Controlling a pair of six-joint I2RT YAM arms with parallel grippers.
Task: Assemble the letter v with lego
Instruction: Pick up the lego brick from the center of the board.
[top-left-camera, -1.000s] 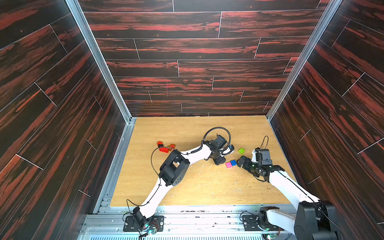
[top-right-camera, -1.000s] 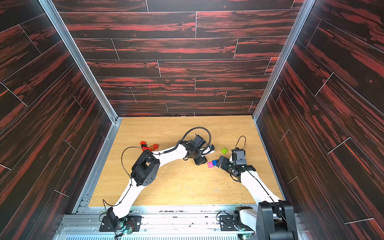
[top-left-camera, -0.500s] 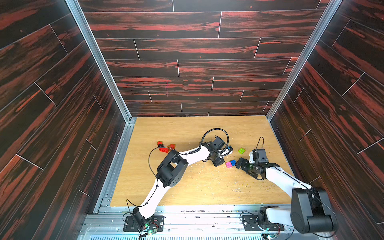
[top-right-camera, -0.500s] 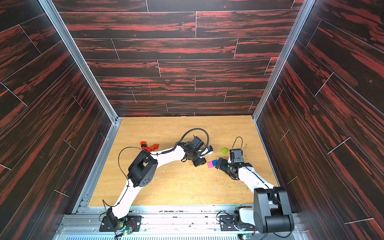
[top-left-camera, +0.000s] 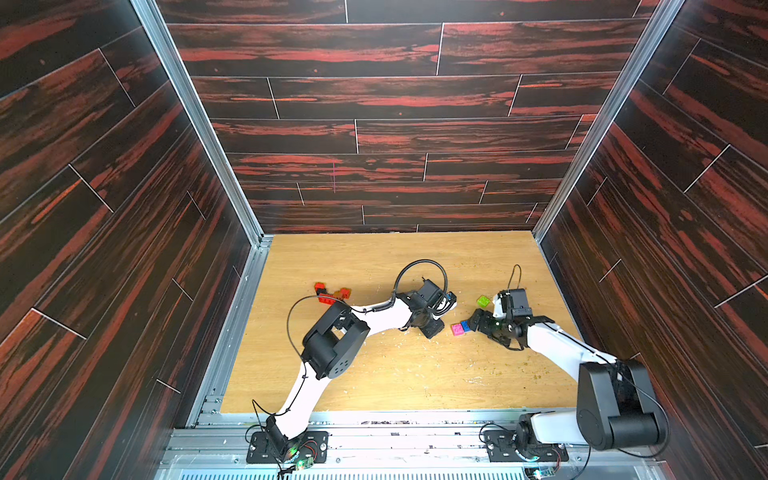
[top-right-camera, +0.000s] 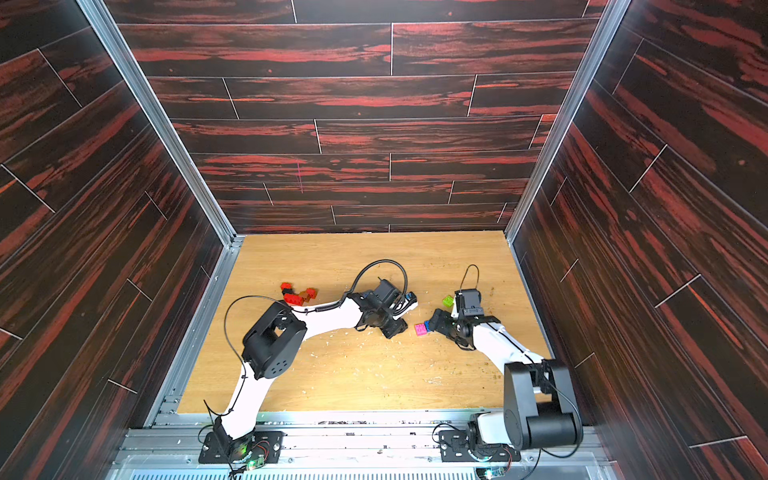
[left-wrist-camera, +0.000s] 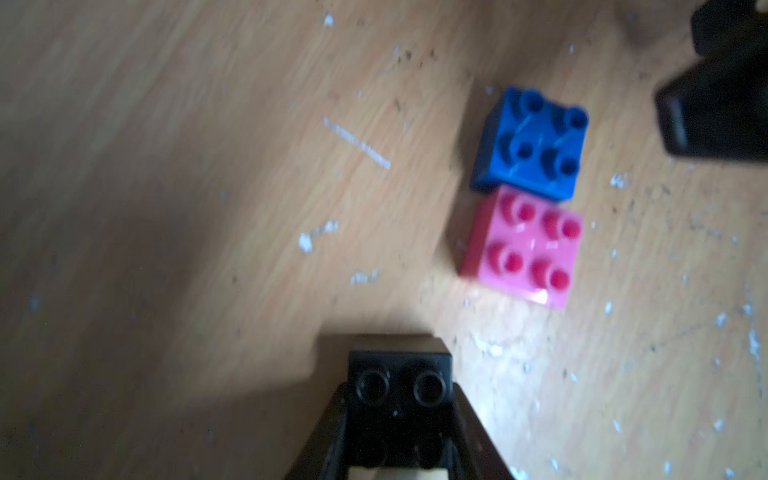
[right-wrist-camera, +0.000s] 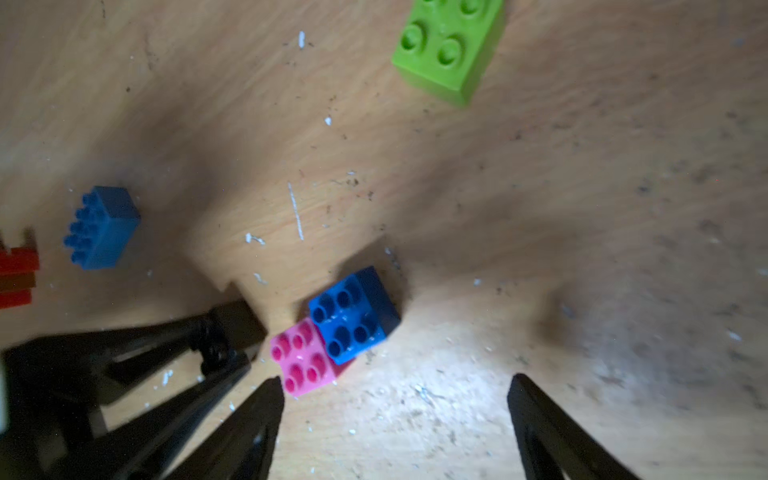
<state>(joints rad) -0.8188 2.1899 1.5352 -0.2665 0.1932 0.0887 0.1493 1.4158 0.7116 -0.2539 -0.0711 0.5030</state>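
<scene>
Item: wooden tabletop (top-left-camera: 374, 374), chip-strewn, bearing the left arm (top-left-camera: 382, 318) stretched mid-table and the right arm (top-left-camera: 557, 345) low beside it. Item: left pincer (left-wrist-camera: 399, 415), just clamped onto a black square brick (left-wrist-camera: 399, 386). It holds the brick near the touching pink brick (right-wrist-camera: 303, 359) and blue brick (right-wrist-camera: 353, 316), while the right pincer (right-wrist-camera: 395, 384) is empty, jaws wide but drawing in, one tip just beside the pink. Sundries lying apart: green brick (right-wrist-camera: 449, 45), light-blue brick (right-wrist-camera: 102, 226), red and orange-brown cluster (top-left-camera: 330, 293); black piece secured, I judge, with the V far from finished.
</scene>
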